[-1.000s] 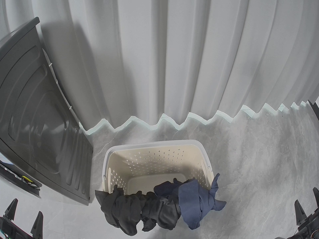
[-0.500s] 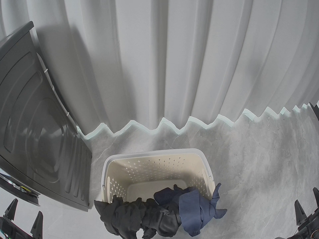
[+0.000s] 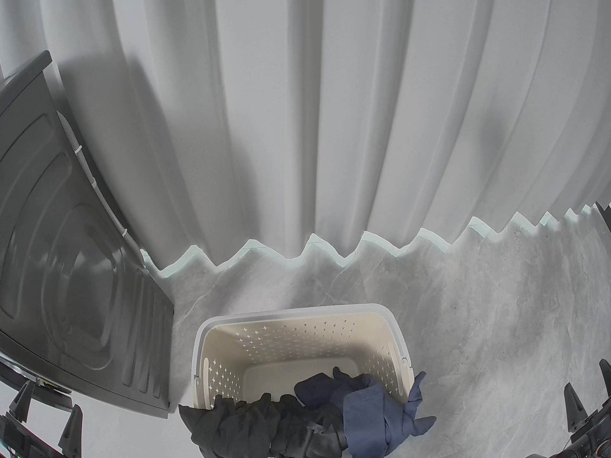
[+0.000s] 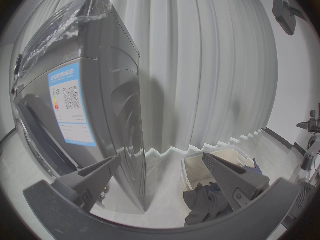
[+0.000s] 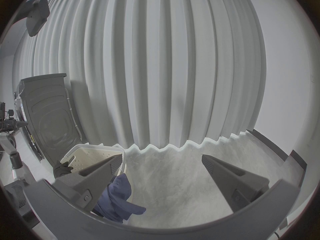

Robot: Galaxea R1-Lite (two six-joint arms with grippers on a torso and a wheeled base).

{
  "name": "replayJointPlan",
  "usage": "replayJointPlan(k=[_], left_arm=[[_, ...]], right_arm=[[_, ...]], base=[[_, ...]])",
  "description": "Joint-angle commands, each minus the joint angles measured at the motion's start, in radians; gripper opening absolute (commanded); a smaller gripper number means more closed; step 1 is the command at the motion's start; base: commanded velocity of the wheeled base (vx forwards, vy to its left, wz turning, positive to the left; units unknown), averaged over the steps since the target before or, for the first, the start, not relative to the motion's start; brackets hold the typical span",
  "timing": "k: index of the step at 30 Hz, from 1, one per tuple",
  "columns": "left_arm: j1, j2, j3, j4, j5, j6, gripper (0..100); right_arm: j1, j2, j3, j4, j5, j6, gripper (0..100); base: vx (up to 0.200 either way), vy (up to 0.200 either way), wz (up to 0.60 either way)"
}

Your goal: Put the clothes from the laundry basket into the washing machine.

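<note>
A cream laundry basket (image 3: pixel 299 315) stands on the floor at the bottom middle of the head view. Dark grey clothes (image 3: pixel 254 424) and a blue garment (image 3: pixel 375 415) hang over its near rim. The grey washing machine (image 3: pixel 57 287) stands to the left of the basket. My left gripper (image 3: pixel 46 408) is open at the bottom left corner, in front of the machine, with nothing in it. My right gripper (image 3: pixel 589 389) is open at the bottom right, apart from the basket. The left wrist view has the machine (image 4: pixel 93 94) and basket (image 4: pixel 213 154) beyond open fingers (image 4: pixel 233 177).
A white pleated curtain (image 3: pixel 331 109) hangs behind the basket and reaches the grey marbled floor (image 3: pixel 509 300). Open floor lies to the right of the basket. The right wrist view has the basket (image 5: pixel 90 154) and the blue garment (image 5: pixel 116 197).
The whole head view has shifted: basket and clothes now sit lower, the washing machine farther left. Both grippers keep their places at the bottom corners.
</note>
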Motion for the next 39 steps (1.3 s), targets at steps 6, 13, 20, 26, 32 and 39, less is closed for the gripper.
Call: replayJointPlan(k=[6, 13, 20, 26, 32, 39], left_arm=[[0.000, -0.013, 0.016, -0.002, -0.002, 0.002, 100], [0.000, -0.013, 0.016, -0.002, 0.000, -0.002, 100], [0.000, -0.015, 0.016, 0.000, 0.000, 0.002, 100], [0.000, -0.013, 0.016, 0.000, 0.000, 0.002, 100], [0.000, -0.015, 0.016, -0.002, -0.002, 0.002, 100], [0.000, -0.015, 0.016, -0.002, -0.002, 0.002, 100]], right_arm=[[0.001, -0.016, 0.016, 0.000, 0.001, 0.000, 100], [0.001, -0.016, 0.016, 0.000, 0.001, 0.000, 100], [0.001, -0.016, 0.016, 0.000, 0.001, 0.000, 100], [0.001, -0.016, 0.016, 0.000, 0.001, 0.000, 100], [0.001, -0.016, 0.016, 0.000, 0.001, 0.000, 100], [0.001, -0.016, 0.016, 0.000, 0.001, 0.000, 100]], base=[[0.033, 0.000, 0.00], [0.000, 0.000, 0.00], [0.086, 0.000, 0.00], [0.000, 0.000, 0.00], [0.000, 0.000, 0.00], [0.000, 0.000, 0.00]])
